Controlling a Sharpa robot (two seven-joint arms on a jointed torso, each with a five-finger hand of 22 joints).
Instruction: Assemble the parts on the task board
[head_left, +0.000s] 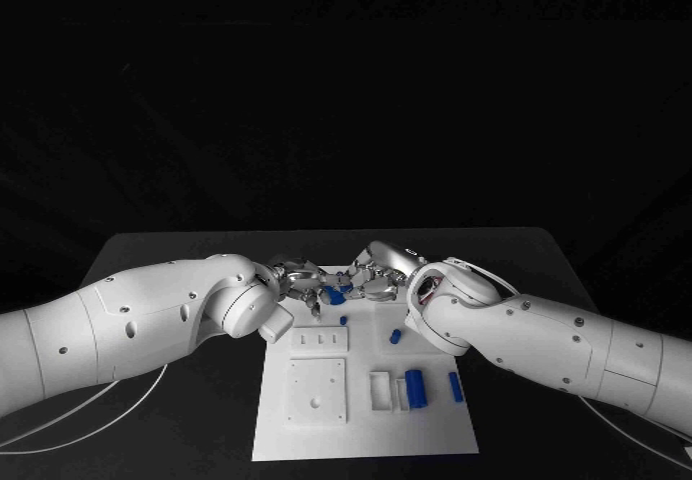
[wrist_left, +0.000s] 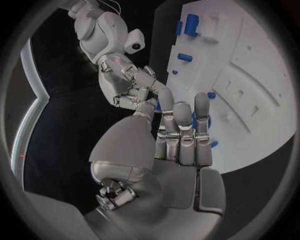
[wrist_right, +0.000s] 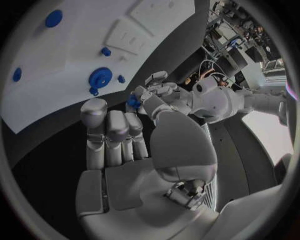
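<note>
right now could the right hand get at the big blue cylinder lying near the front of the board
Probably yes. The right hand is at the board's far end; the blue cylinder lies uncovered beside its forearm, so it would have to pull back.

Matt white plastic task board (head_left: 361, 420), smooth blue plastic parts (head_left: 415, 388), matt black table (head_left: 173, 250), silvery metal fingers (wrist_left: 182, 120)

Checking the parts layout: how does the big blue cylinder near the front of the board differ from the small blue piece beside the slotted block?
The big blue cylinder is longer and thicker than the small blue piece. The cylinder lies near the board's front; the small piece sits farther back, close to the left hand's fingertips. Both are blue, and neither hand touches them.
</note>
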